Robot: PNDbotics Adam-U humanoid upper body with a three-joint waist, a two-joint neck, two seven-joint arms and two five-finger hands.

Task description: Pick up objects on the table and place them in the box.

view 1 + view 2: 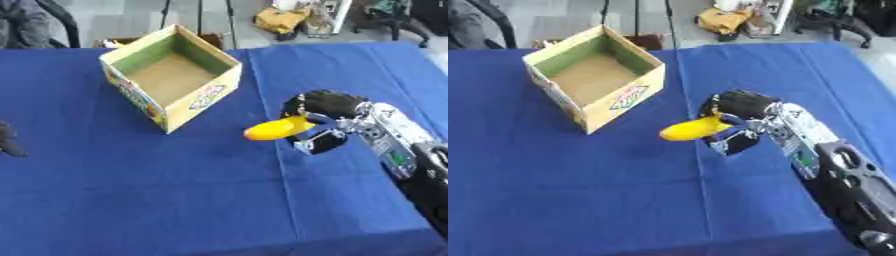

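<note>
Holding a yellow banana (278, 128) near the bench's (175, 200) right-hand middle, the right hand (328, 117) curls round its stem end in the left eye view. The right eye view shows the open box (597, 107) toward the far-left corner. The banana looks light, smooth, bruisable; mid-body is safest.

Even, bright daylight-like illumination; no hard glare. The blue cloth-covered surface (175, 190) reads saturated and uniform, with a faint fold line down its middle. The open yellow cardboard box (172, 75) casts only a soft, short shadow at its base. Both views are soft overall; the yellow banana-shaped object (276, 128) and the black-and-silver right hand (325, 120) show blurred edges. Far background slightly washed out.
</note>
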